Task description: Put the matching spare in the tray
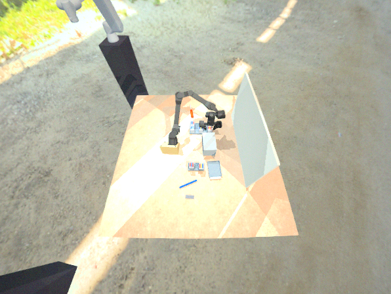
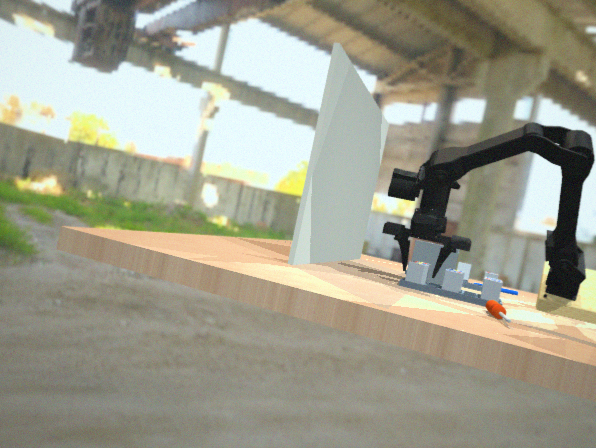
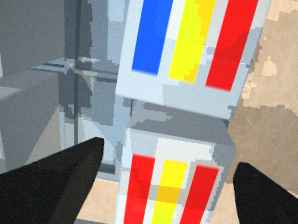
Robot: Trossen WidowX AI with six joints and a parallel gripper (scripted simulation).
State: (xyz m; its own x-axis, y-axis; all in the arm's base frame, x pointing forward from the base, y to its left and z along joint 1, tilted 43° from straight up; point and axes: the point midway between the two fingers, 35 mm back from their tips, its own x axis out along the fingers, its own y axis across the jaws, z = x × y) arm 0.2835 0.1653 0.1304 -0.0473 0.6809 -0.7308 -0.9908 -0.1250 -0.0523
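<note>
My gripper (image 1: 210, 127) (image 2: 420, 273) (image 3: 169, 159) is partly open and points down over the larger rack (image 1: 197, 132) (image 2: 435, 291). Its fingertips are on either side of a grey spare (image 2: 416, 274) (image 3: 170, 200) with a red-yellow-red code on top; I see gaps to both fingers in the wrist view. A spare with a blue-yellow-red code (image 3: 190, 45) is right behind it in the wrist view. The mounted unit (image 1: 209, 142) (image 2: 429, 250) is a tall grey block beside the rack; its back code is not readable now. The blue-grey tray (image 1: 214, 168) looks empty.
A tall pale panel (image 1: 254, 131) (image 2: 345, 165) stands to the right in the top view. A smaller rack (image 1: 195, 167) with spares is beside the tray. A blue stick (image 1: 188, 184), a small grey plate (image 1: 189, 197) and an orange-handled tool (image 1: 191, 113) (image 2: 496, 309) lie on the table.
</note>
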